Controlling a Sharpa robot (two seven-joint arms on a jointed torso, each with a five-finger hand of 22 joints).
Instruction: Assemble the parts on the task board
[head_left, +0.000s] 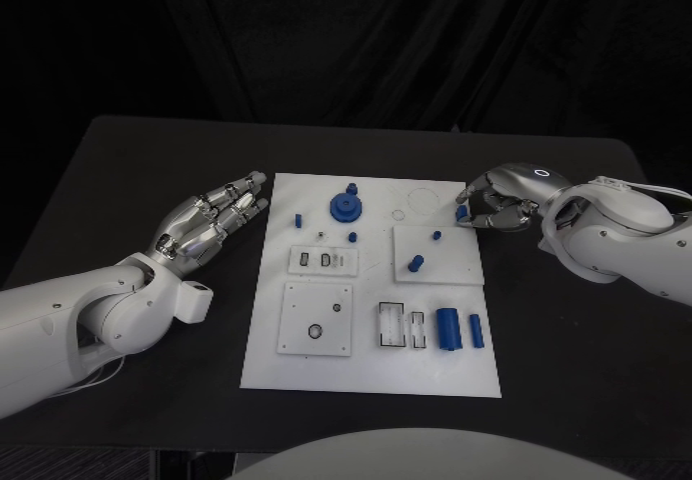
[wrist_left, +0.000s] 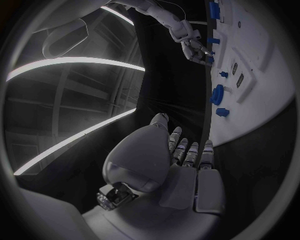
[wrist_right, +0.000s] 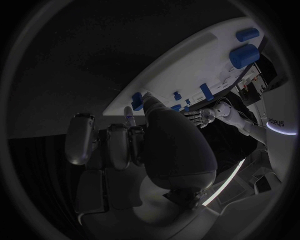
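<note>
The white task board lies mid-table. My right hand hovers at its far right edge, fingers curled in, pinching a small blue part. The right wrist view shows this part between the fingertips, just above the board. My left hand is open, fingers stretched flat, left of the board and touching nothing. On the board are a blue gear, a blue peg on a raised square plate, and two blue cylinders near the front right.
Two small blue pegs stand near the gear. A slotted block, a square plate with holes and a pair of open slots sit on the board. Black table surrounds the board.
</note>
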